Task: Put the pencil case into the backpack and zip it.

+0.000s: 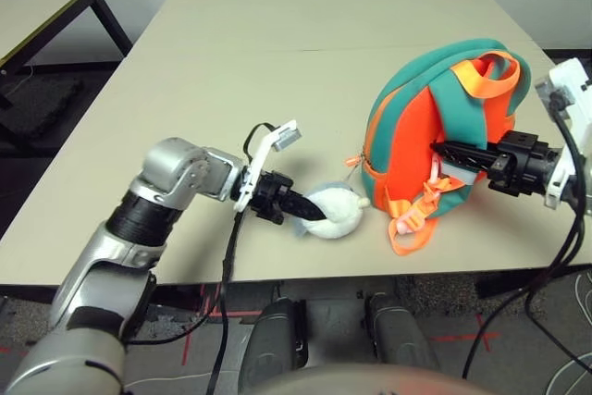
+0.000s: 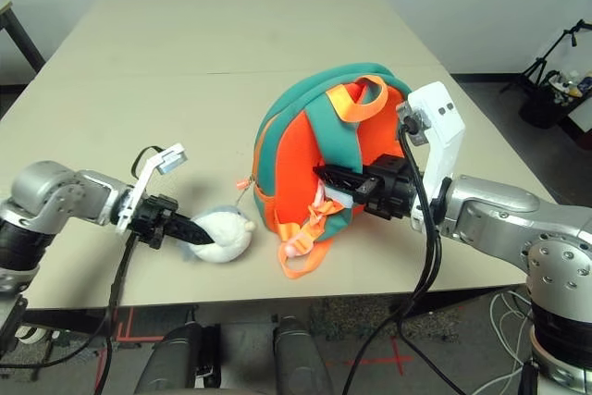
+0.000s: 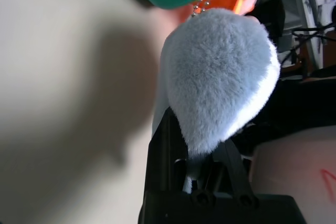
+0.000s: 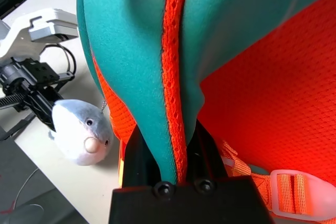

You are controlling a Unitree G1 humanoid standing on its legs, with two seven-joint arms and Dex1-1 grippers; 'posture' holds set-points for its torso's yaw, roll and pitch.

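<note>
The teal and orange backpack stands upright at the table's right side, its orange mesh back and straps facing me. My right gripper is shut on a teal shoulder strap, which runs between its fingers. A grey-and-white plush shark charm is held just over the table left of the backpack, joined to it by a bead chain. My left gripper is shut on the shark. The pencil case is out of view.
The beige table stretches far behind and to the left of the backpack. The shark is close to the front edge. A second table stands at the far left. A tripod stands on the floor to the right.
</note>
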